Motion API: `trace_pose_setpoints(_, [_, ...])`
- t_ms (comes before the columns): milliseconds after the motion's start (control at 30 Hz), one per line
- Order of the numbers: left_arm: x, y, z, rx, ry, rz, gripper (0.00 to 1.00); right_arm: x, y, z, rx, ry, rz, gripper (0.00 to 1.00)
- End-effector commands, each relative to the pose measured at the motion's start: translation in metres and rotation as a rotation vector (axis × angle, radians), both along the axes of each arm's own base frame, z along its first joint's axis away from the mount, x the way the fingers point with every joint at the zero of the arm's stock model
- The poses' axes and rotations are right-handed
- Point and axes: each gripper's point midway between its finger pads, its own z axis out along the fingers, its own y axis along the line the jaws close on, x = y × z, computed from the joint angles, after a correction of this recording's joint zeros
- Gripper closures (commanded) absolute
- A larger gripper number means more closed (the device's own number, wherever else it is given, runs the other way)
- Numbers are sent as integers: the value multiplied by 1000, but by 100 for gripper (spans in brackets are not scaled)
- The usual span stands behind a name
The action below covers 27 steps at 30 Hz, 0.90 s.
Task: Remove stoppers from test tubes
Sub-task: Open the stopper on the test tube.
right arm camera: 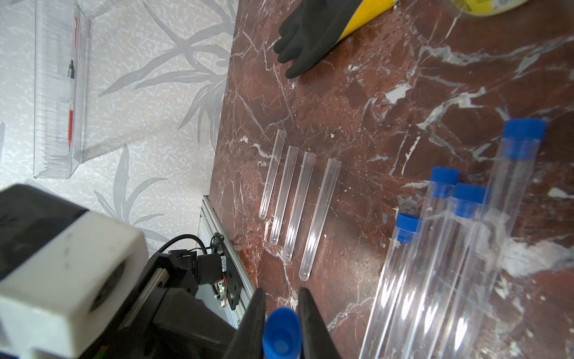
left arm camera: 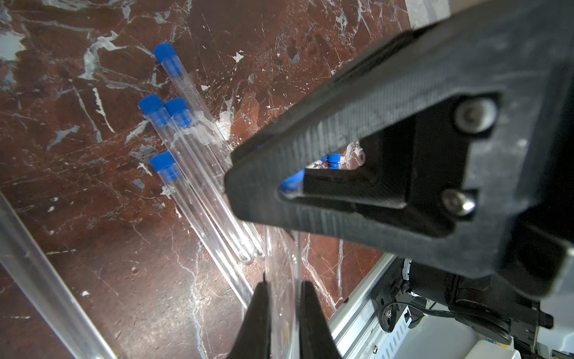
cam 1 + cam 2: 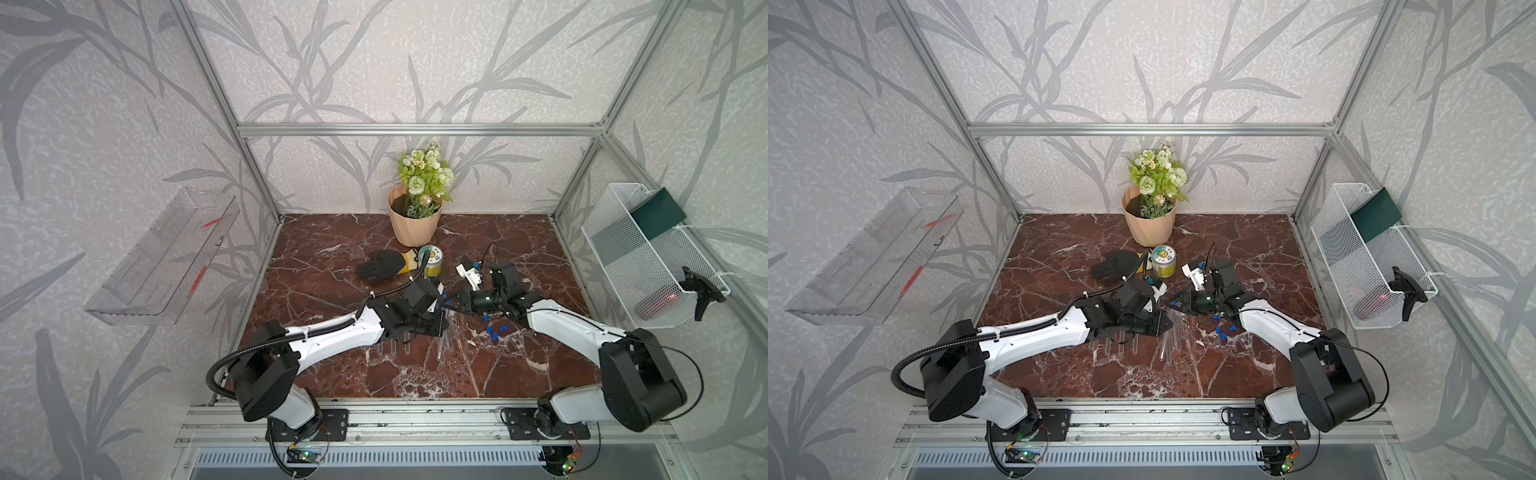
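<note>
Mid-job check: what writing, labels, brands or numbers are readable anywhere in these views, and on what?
No text is legible anywhere.
On the jar lid: round printed sticker, too blurred to read in both top views.
On the jar label: dark print on yellow, cut off and blurred.
On the clear wall tray: red marks, too small to read.

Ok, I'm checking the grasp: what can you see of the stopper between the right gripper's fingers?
The stopper is a small, round, bright-blue plastic plug with a hollow end face. The right gripper is part open around it; it appears seated in the clear test tube that the left gripper holds.
</note>
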Motion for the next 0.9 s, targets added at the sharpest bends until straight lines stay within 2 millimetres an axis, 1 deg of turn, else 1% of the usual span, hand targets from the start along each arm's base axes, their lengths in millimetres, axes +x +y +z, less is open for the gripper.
trace_pose_setpoints(0, [-2, -5, 8, -29, -10, -17, 100, 11, 1, 8, -2, -43, -12, 81])
trace_pose_setpoints(200, [-2, -4, 8, -31, -9, -12, 100, 12, 1, 8, -8, -51, -14, 81])
trace_pose_setpoints(333, [-2, -3, 8, -30, -9, -6, 100, 13, 1, 8, -10, -51, -13, 76])
trace_pose_setpoints(567, [-3, -2, 9, -31, -9, -4, 100, 13, 1, 9, -11, -53, -15, 76])
trace_pose_setpoints(733, [-3, -2, 8, -30, -9, -5, 100, 13, 0, 9, -12, -56, -17, 77])
trace_pose_setpoints(867, [-3, -2, 8, -30, -9, -8, 100, 14, 0, 9, -14, -57, -21, 80])
